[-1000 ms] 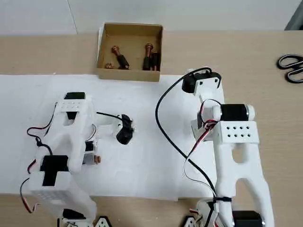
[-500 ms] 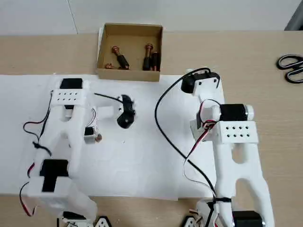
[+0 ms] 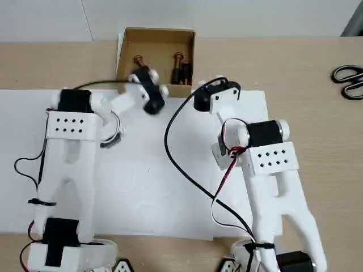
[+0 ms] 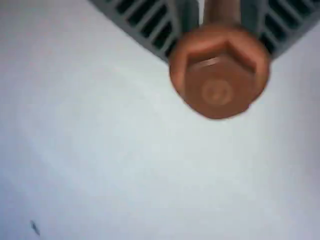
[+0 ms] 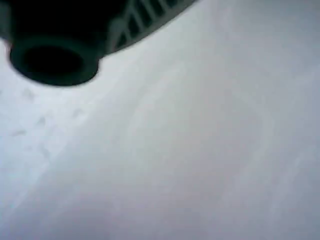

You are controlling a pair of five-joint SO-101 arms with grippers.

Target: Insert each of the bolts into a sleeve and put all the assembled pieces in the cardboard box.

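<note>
From above, my left gripper (image 3: 150,95) hangs over the left part of the paper, well short of the cardboard box (image 3: 180,90). The box sits at eleven o'clock on the wooden table (image 3: 306,62), just past the far edge of the white paper sheet (image 3: 147,192). Assembled pieces (image 3: 180,67), copper in black, lie inside it. My right gripper (image 3: 214,97) hovers over the right part of the sheet, well short of the box and apart from my left one. Open paper stretches between my arms toward six o'clock. Scissors (image 3: 349,79) lie at two o'clock, well apart by the table's edge. A black cable (image 3: 176,153) loops across the sheet.

At my left wrist, I hold a bolt (image 4: 218,82) by its shank between grey ribbed jaws. Its hexagonal head is smooth copper, above matte white paper.

At my right wrist, a ribbed grey jaw presses against a black sleeve (image 5: 52,62), round with a hollow mouth, over faintly creased paper.
</note>
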